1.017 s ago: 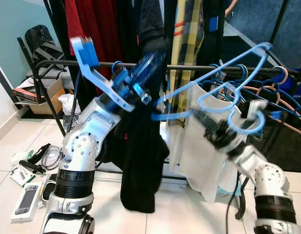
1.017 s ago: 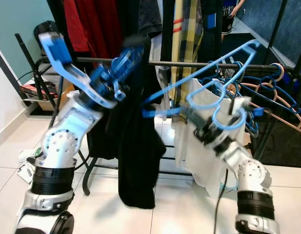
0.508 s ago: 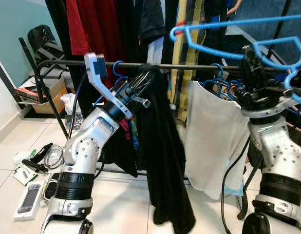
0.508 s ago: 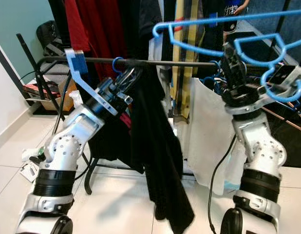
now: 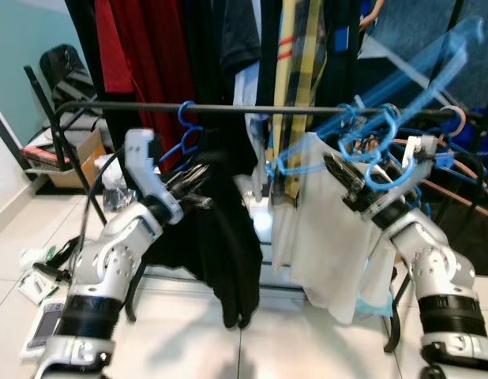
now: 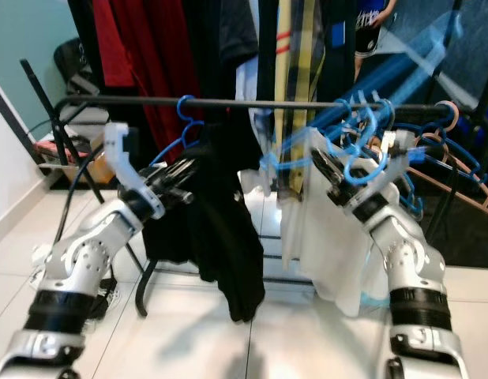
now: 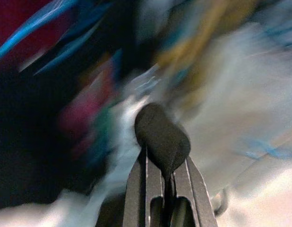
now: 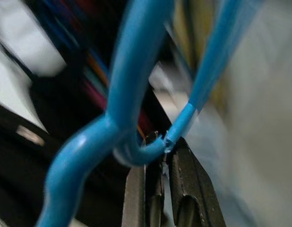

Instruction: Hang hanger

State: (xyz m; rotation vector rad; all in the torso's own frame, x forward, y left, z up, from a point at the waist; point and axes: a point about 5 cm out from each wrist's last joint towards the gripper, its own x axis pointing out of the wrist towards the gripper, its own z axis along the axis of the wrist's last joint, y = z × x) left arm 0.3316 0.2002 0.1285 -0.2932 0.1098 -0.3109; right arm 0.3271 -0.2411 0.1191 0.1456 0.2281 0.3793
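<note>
No text, label, brand, number or sign can be read anywhere in these pictures; motion blur smears much of the scene.

Bright blue hanger (image 8: 136, 71). Black rail (image 5: 252, 108). Black garment (image 5: 220, 237), dark red cloth (image 5: 122, 47), yellow-and-dark checked fabric (image 5: 295, 55), white cloth (image 5: 323, 229). Pale glossy floor tiles (image 5: 189, 339). Teal wall (image 5: 23, 31).
</note>
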